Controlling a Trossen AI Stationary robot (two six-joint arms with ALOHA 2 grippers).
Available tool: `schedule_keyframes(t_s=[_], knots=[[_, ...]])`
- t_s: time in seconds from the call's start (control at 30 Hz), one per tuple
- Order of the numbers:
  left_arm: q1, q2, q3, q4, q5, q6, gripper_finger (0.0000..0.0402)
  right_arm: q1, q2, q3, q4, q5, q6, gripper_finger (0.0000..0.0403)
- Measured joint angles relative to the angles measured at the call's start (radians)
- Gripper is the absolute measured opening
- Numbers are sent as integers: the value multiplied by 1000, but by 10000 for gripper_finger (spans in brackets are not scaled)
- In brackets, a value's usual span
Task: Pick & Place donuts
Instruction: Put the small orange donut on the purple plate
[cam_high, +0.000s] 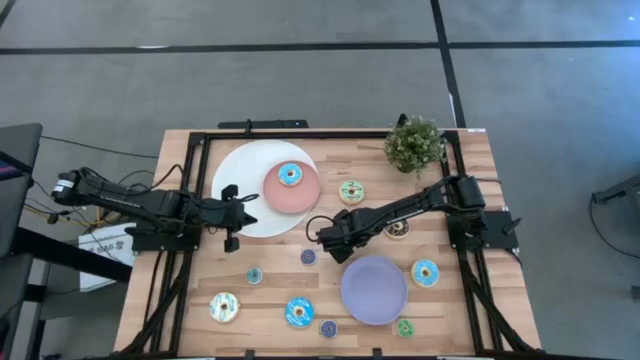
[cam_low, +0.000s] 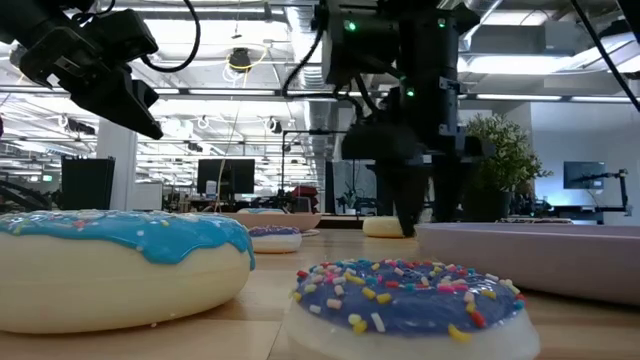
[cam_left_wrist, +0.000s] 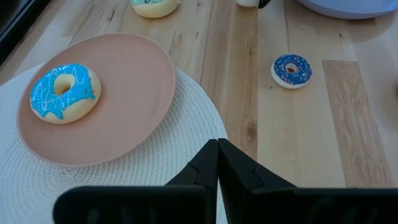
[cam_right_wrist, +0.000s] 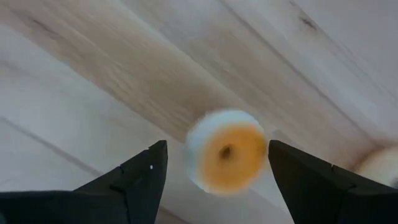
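My right gripper (cam_right_wrist: 216, 146) is open and points down at the table's middle (cam_high: 323, 236). Its fingers stand on either side of a small orange-iced donut (cam_right_wrist: 227, 151) that lies flat on the wood, and they do not touch it. My left gripper (cam_left_wrist: 217, 149) is shut and hovers over the white woven mat (cam_left_wrist: 186, 124), near the pink plate (cam_high: 305, 195). A blue-iced donut (cam_left_wrist: 64, 92) lies on that plate. More donuts lie scattered on the table: cream-green (cam_high: 352, 191), brown (cam_high: 397, 229), teal (cam_high: 425, 272), blue (cam_high: 299, 312) and purple (cam_high: 308, 256).
A lavender plate (cam_high: 373, 289) sits toward the near edge, right of middle. A potted plant (cam_high: 414, 143) stands at the far right corner. A black frame runs along the table's far edge and sides. In the low view a blue donut (cam_low: 120, 265) and a sprinkled purple one (cam_low: 405, 300) fill the foreground.
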Motion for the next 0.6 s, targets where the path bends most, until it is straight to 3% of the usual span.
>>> schedule_keyframes(t_s=[0.23,0.6], knots=[[0,0,0,0,0,-1,0,0,0,1,7,-39,0,254],[0,0,0,0,0,-10,0,0,0,1,26,-43,1,114]])
